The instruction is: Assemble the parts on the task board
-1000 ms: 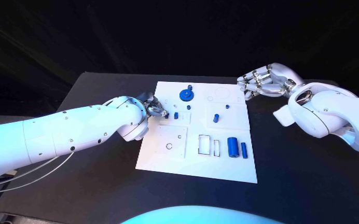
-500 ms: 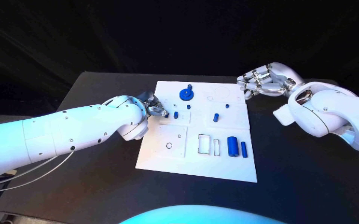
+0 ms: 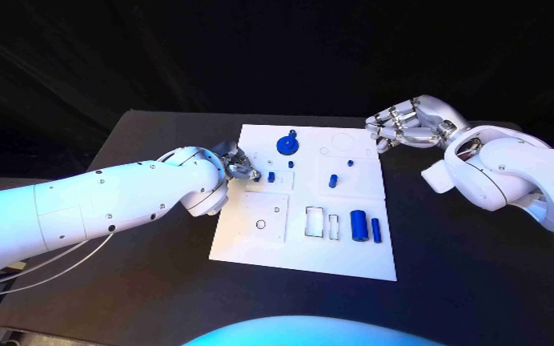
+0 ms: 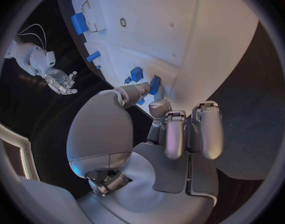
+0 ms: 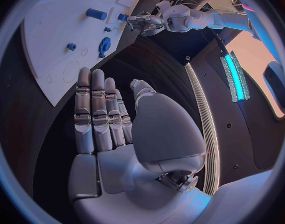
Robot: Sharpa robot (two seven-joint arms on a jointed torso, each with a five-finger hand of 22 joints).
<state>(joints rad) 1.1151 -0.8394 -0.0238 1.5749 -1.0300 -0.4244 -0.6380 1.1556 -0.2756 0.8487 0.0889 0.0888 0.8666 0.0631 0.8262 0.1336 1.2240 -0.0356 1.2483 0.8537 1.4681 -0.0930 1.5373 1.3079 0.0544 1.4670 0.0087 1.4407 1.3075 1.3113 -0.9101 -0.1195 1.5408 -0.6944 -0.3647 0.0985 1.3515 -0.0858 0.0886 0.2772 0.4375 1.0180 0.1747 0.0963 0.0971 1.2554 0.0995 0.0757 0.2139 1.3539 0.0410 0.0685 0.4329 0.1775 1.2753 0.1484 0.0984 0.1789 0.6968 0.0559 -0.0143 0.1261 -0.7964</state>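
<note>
Board [image 3: 303, 234] lies white mid-tabletop [image 3: 150, 282], with our left hand [image 3: 237, 166] at its left edge, fingers [image 4: 137, 92] curled over small blue parts [image 3: 271, 177]; we cannot tell whether they grip one. Our right hand [image 3: 404, 130] hovers off the far right corner, fingers [image 5: 95, 114] straight and together, holding nothing

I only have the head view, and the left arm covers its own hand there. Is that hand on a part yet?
Observer: In the left wrist view, the left hand's thumb tip lies right beside a small blue part at the white task board's edge. I cannot confirm a grip.
Operator: And the right hand's palm?
Observer: In the right wrist view, the right hand holds nothing, and its fingers are straight, side by side.
</note>
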